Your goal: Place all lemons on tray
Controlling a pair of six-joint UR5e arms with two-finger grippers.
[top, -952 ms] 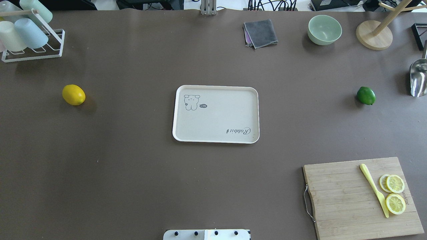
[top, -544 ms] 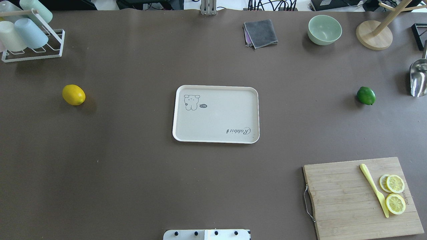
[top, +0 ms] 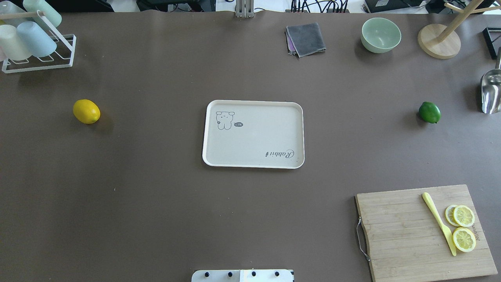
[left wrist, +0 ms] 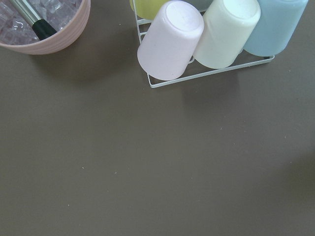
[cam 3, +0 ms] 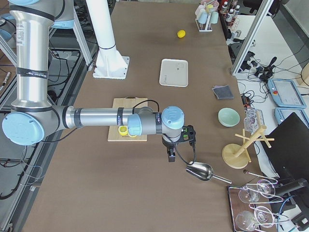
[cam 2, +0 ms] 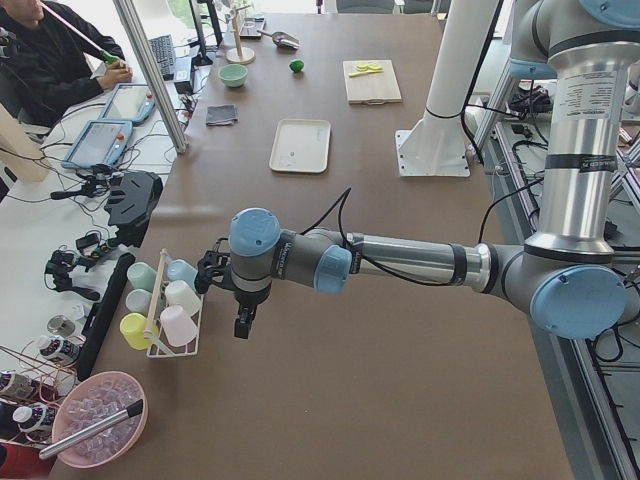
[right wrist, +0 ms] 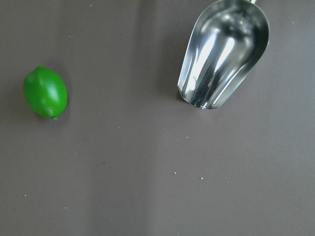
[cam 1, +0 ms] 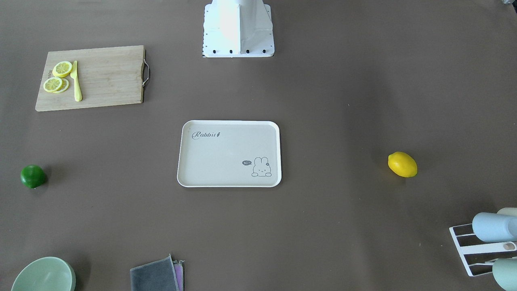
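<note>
Overhead exterior shows me one tray (top: 254,137) mid-table with nothing on it, its rabbit print upside down from this side. I count two lemons, both lying on the bare table. The yellow lemon (top: 86,111) is well off to the tray's left and the green lemon (top: 429,112) is well off to its right, so the tray sits between them.

One board (top: 399,235) lies at the near right corner. It carries three slices (top: 464,239), two of them overlapping, and one yellow knife (top: 439,224) just beside them. Along the far edge I see one grey cloth (top: 306,39), one green bowl (top: 381,35) and one wooden stand (top: 438,41). One steel scoop (top: 491,92) lies near the green lemon, apart from it.

At the far left corner stands one wire rack (top: 39,51). The left wrist camera shows at least four cups (left wrist: 170,42) tipped on it, and one pink bowl (left wrist: 54,39) nearby.

The left gripper (cam 2: 243,325) hangs just beside the rack, well away from the yellow lemon. The right gripper (cam 3: 170,155) hangs close to the scoop, past the board. Each shows only in a side view, so I cannot tell how far either set of jaws stands apart. I see nothing held in either.
</note>
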